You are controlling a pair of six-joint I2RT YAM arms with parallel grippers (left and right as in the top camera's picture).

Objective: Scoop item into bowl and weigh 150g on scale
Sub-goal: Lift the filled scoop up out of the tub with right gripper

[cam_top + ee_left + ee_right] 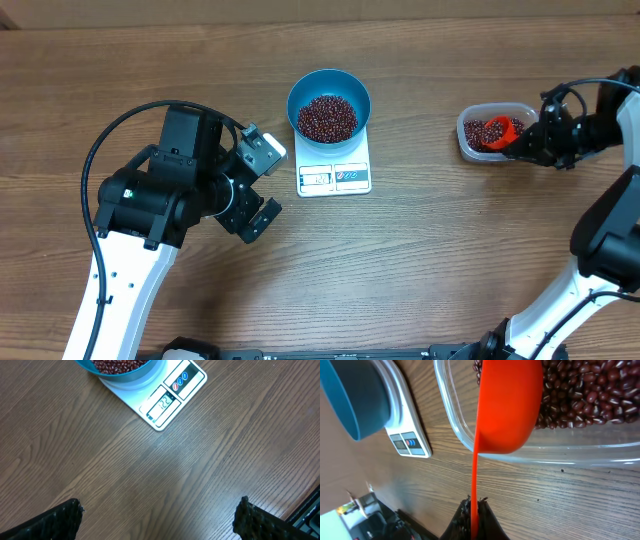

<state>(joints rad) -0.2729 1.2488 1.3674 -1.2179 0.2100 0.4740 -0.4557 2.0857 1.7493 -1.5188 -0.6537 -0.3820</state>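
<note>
The right gripper [475, 506] is pressed together on the thin handle of the orange-red scoop [507, 405], pinching it edge-on. The scoop's cup sits tilted over the clear container [454, 425], above the dark red-brown beans [580, 390] inside. That container stands at the right of the wooden table [420, 260], well apart from the scale [335, 178]. The left gripper [268, 185] hangs with its 2 fingers [55, 522] spread wide and nothing between them, over bare wood just left of the scale. The white scale lies at the middle of the table towards the far side, with its display panel along the near edge. The blue bowl [296, 100] stands on the scale's far part and holds a heap of beans [327, 118].
</note>
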